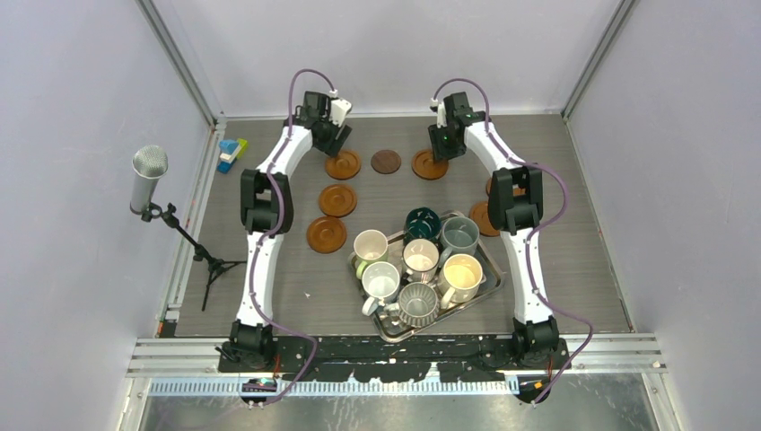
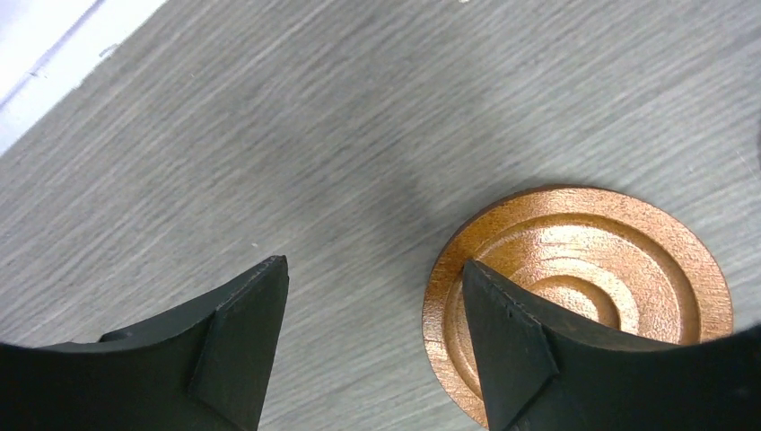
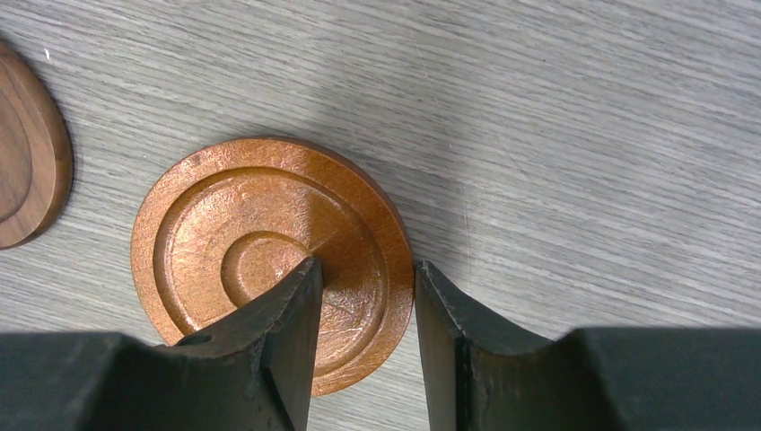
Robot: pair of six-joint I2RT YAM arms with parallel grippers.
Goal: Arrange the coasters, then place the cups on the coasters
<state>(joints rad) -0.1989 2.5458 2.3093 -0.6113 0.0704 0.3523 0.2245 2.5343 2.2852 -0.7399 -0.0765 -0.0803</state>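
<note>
At the far left of the row, left gripper (image 2: 372, 262) low over the table (image 2: 269, 135), jaws spread wide and pinching nothing: one finger above bare wood grain, the other above the edge of the left coaster (image 2: 610, 260), flat on the table. Nearer on the same side, left pair (image 1: 337, 199) of coasters, one behind the other. Mid-row, dark coaster (image 1: 386, 162), alone between the two orange ones and apart from both. Near of it, in the middle, tray (image 1: 494, 285) holding all seven cups (image 1: 420, 259), packed together upright, none on a coaster. Right of the dark disc, right coaster (image 3: 233, 224), flat, with the right gripper (image 3: 367, 262) astride its right rim: one finger over the dished face, the other just outside the edge, jaws narrow. Clamped or only close—cannot tell. Farther right, right pair (image 1: 483, 218) of coasters, half hidden under the right arm. Judged from this: arranging step, not yet cup placing. Needed next, probably: a settled grip on that right rim, then a slide or lift to even out the far row, well clear of the dark disc—and on the left, a closing on the rim before any shift.
</note>
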